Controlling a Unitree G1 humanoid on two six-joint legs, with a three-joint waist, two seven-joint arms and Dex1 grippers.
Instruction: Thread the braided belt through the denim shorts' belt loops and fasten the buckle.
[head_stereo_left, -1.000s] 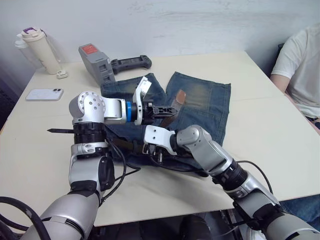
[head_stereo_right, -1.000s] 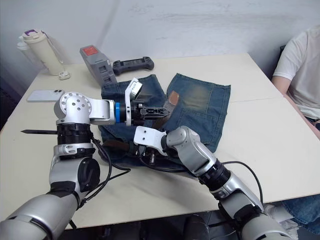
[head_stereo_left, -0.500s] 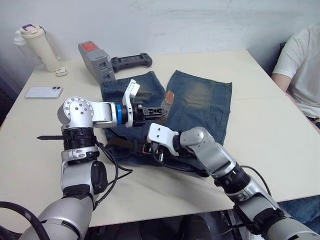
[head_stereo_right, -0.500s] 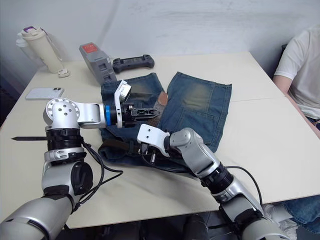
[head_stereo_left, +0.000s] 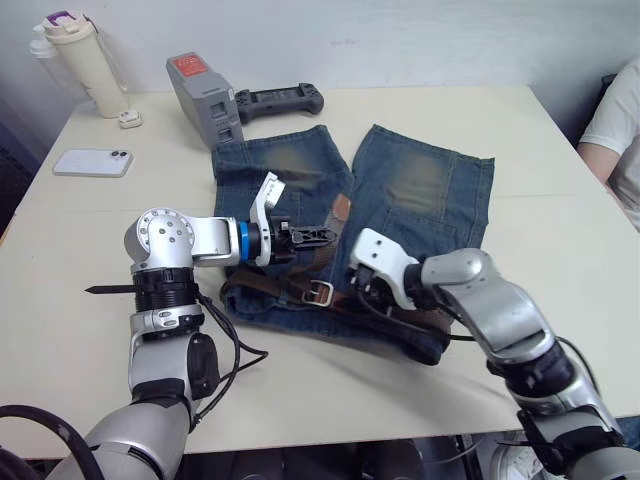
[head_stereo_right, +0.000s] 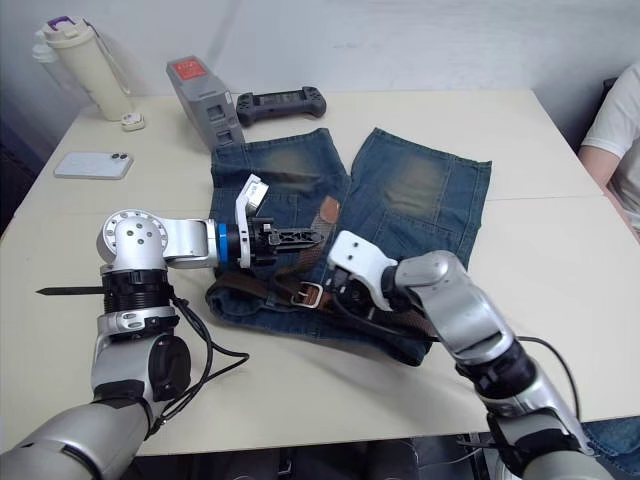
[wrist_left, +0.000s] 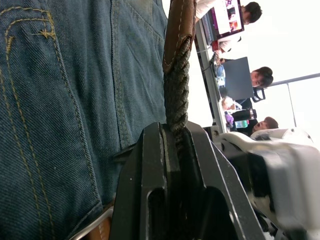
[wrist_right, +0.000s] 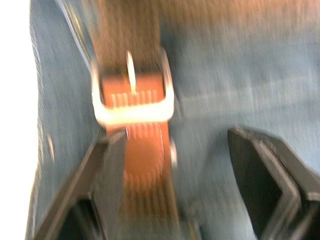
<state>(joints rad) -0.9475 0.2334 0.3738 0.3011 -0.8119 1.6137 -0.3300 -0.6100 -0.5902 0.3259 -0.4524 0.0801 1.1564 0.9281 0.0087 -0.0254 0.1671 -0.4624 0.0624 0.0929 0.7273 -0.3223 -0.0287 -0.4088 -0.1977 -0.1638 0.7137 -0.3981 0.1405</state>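
Two hands: left hand (head_stereo_left: 322, 236) pinches braided belt (wrist_left: 177, 75); right hand (wrist_right: 170, 200) spread, prob. near buckle (wrist_right: 132, 100).

The left gripper (head_stereo_left: 322, 236) is clamped on the braided belt (head_stereo_left: 335, 222) over the denim shorts (head_stereo_left: 420, 195). Just below its fingertips lies the buckle (head_stereo_left: 318, 293). The right gripper (head_stereo_left: 362, 292) hovers beside the buckle; its finger spread is unclear.

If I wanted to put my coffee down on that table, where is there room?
Bare table lies between the denim shorts and the far right edge, and near the phone. It is crowded over the shorts, where both end effectors work the braided belt.
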